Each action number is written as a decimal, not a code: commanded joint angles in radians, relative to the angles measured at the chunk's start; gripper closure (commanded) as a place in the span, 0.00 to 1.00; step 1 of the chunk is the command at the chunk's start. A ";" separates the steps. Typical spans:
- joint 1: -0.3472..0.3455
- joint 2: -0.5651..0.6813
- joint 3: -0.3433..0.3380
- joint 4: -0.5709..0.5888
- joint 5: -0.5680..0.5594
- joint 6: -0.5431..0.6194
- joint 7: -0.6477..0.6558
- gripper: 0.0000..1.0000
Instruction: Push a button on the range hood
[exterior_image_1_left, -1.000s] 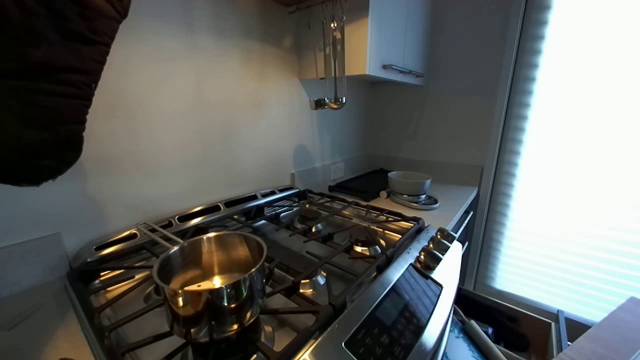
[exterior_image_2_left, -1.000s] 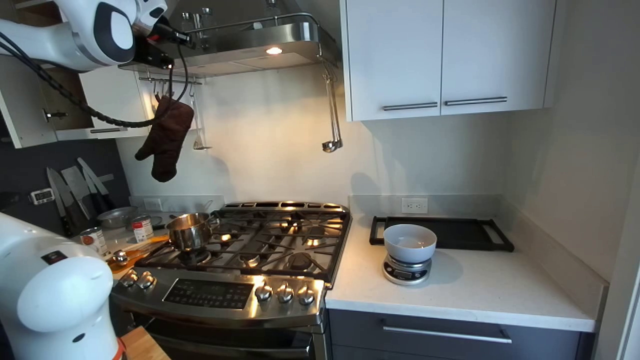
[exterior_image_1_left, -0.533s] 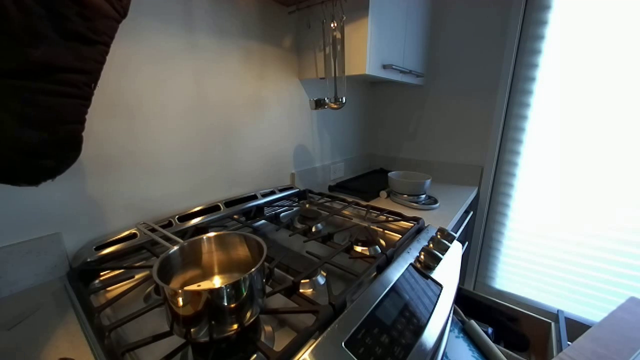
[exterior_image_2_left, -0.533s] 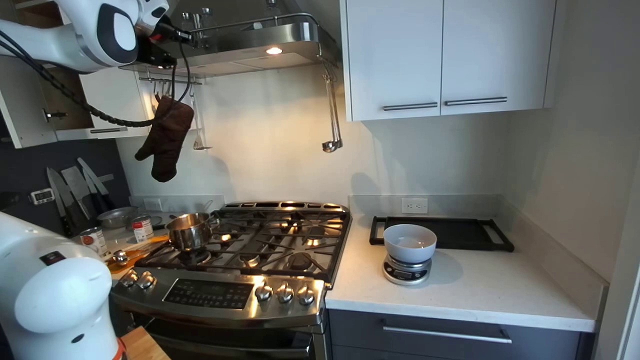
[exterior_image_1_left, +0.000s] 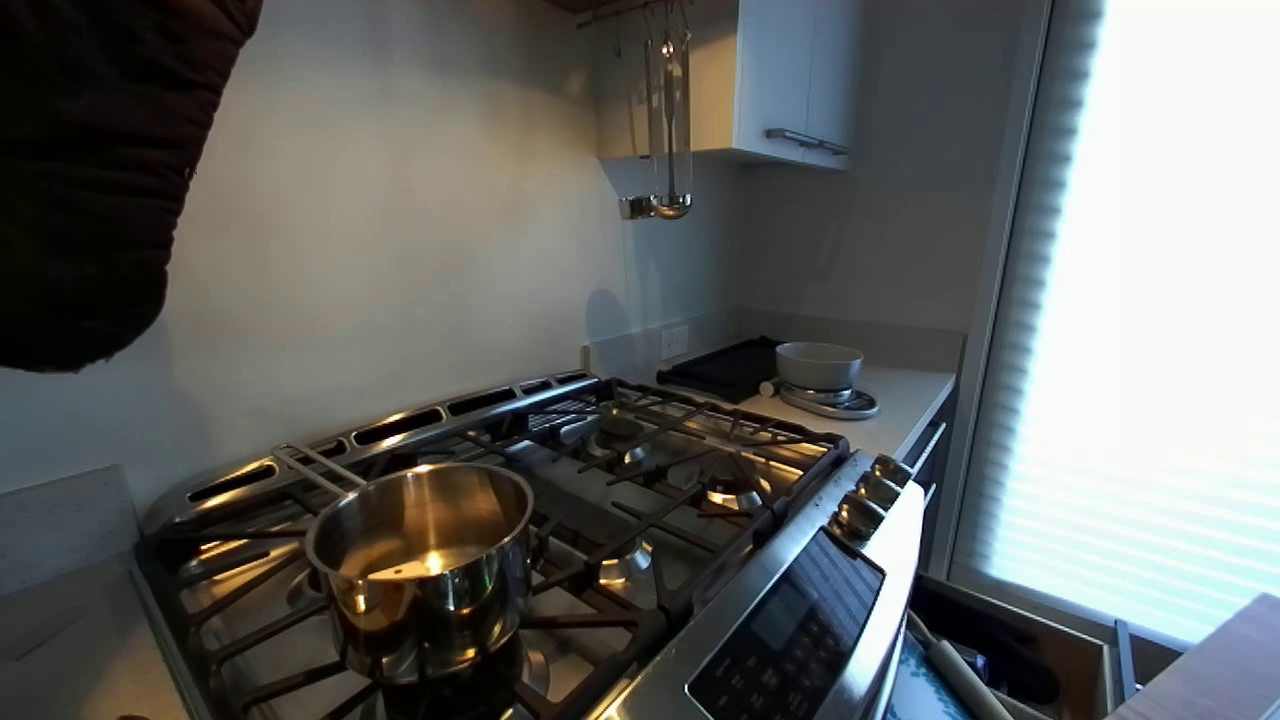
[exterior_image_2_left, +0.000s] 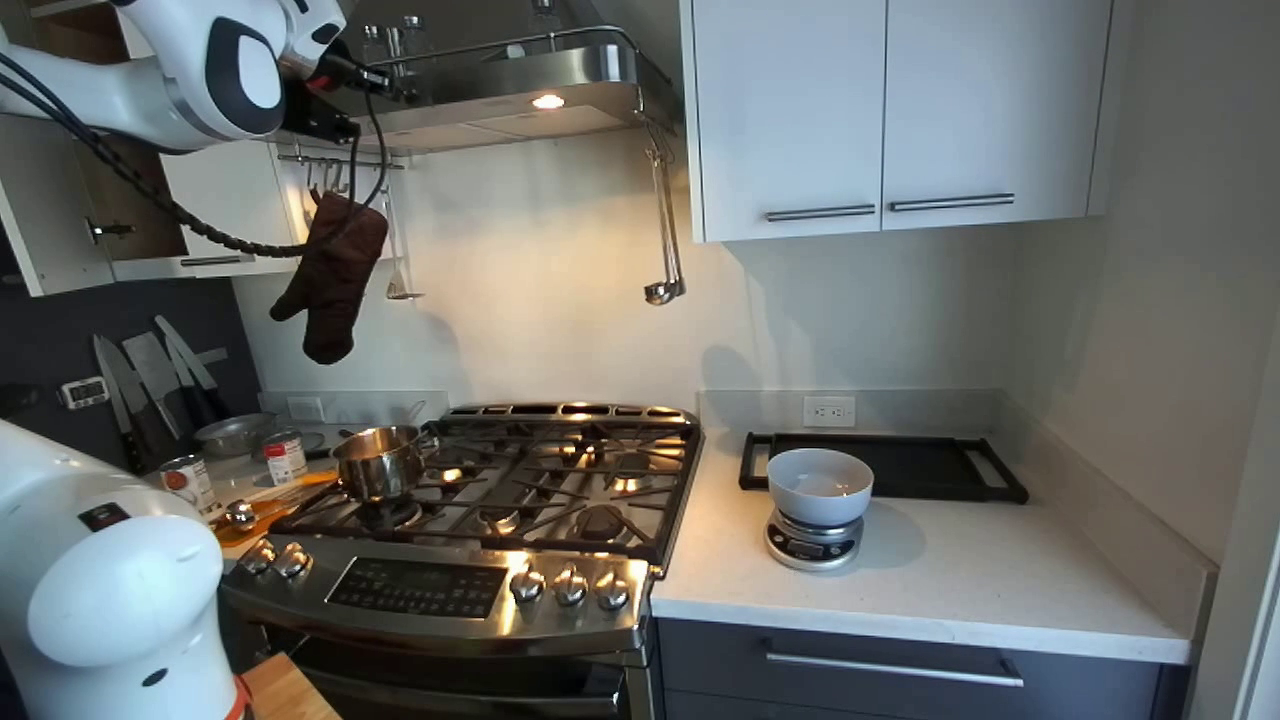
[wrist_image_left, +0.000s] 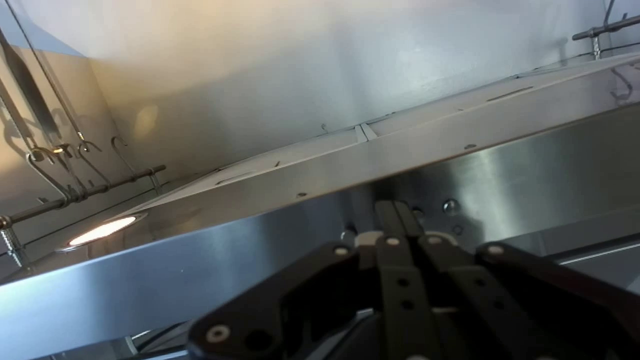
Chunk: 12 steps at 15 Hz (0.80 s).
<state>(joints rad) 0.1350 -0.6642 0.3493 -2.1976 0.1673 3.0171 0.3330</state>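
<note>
Aim check: contact unconfirmed

Jaws drawn together, narrow, nothing visible between them. Gripper (wrist_image_left: 394, 204) points at the steel front of the range hood (wrist_image_left: 190, 255); cannot tell whether it touches. Task's thing is in that front: in the wrist view a round button (wrist_image_left: 451, 206) shows clear just to picture right of the tips, a second button (wrist_image_left: 418, 212) looks partly masked by a finger, a third button (wrist_image_left: 348, 234) lies to picture left. Target among them not specified.

Possible faults, my judgement:
1. Miss between buttons, then skid along smooth steel. Cause: small lateral error, gripper masking its own target.
2. Two pressed at once. Cause: close spacing.
3. Snag. In an exterior view the cable (exterior_image_2_left: 235, 241) crosses in front of the hanging oven mitt (exterior_image_2_left: 335, 290); a sideways sweep could drag it.
4. Hood jolted. Cause: overtravel.
</note>
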 joint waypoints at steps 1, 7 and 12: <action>-0.014 0.022 0.012 0.010 -0.002 0.024 0.002 1.00; -0.012 0.043 0.011 0.017 -0.003 0.039 -0.003 1.00; 0.006 0.066 -0.001 0.033 -0.001 0.041 -0.016 1.00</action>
<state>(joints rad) 0.1317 -0.6412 0.3529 -2.1950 0.1671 3.0390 0.3327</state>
